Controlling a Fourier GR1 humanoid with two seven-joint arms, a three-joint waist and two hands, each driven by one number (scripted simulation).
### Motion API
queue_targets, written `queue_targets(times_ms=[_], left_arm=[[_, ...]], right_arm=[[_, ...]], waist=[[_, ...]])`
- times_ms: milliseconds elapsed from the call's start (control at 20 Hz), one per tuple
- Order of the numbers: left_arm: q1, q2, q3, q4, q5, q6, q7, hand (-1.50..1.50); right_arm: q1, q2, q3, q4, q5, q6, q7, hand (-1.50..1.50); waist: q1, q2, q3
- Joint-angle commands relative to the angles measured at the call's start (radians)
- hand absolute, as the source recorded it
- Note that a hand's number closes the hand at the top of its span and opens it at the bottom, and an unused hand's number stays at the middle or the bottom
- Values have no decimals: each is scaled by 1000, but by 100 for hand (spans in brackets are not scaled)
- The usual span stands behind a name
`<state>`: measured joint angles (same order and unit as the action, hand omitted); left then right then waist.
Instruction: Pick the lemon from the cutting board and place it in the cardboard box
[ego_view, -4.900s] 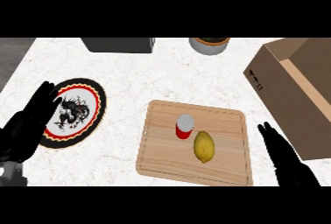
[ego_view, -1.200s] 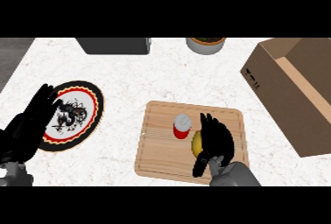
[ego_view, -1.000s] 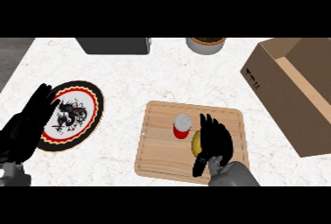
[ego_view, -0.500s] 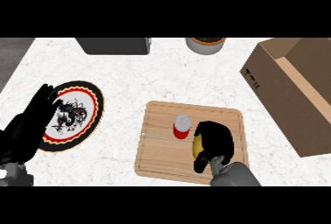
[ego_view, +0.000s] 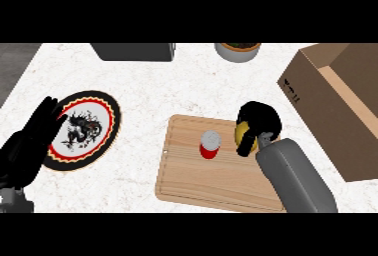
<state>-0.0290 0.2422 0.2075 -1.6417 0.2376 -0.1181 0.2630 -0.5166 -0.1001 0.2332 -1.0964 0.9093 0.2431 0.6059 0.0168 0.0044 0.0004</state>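
Lemon (ego_view: 241, 140), yellow, mostly hidden, prob. oval, w/ fingers (ego_view: 252, 114) of right hand (ego_view: 263, 123) curled round it at cutting board (ego_view: 214, 180).

lemon (ego_view: 243, 137): mostly hidden under the curled right hand (ego_view: 258, 120); only a yellow sliver shows at its left.
cutting board (ego_view: 199, 175): near right corner covered by the right forearm (ego_view: 295, 175).
cardboard box (ego_view: 317, 85): right part cut off by the edge.
dark grey block (ego_view: 133, 51), far: top cut off; kind unclear.
round pot (ego_view: 238, 51), far: top cut off; contents unclear.
plate (ego_view: 92, 125): left rim behind the left hand (ego_view: 29, 145); centre drawing too small to tell.
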Motion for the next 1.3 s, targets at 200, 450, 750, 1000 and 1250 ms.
queue_targets(times_ms=[200,450,750,1000,1250], left_arm=[[8,-9,2,10,-24,0,-6,0],[-42,-35,-13,-15,-25,45,43,0],[19,-24,0,-12,-22,8,12,0],[20,-20,17,-18,-7,8,22,0],[-27,-45,-3,22,-25,23,6,0]], right_arm=[[-177,-55,-75,202,70,-95,-89,150],[-230,-42,-64,94,103,-117,-56,150],[-238,-35,-16,-213,158,-56,81,150],[-323,-71,-84,-344,212,-30,228,150],[-323,-151,-168,-375,248,-48,249,150]], waist=[[-8,-3,0],[-14,-5,0],[-29,-15,-1],[-21,-12,-1],[-19,-5,-1]])
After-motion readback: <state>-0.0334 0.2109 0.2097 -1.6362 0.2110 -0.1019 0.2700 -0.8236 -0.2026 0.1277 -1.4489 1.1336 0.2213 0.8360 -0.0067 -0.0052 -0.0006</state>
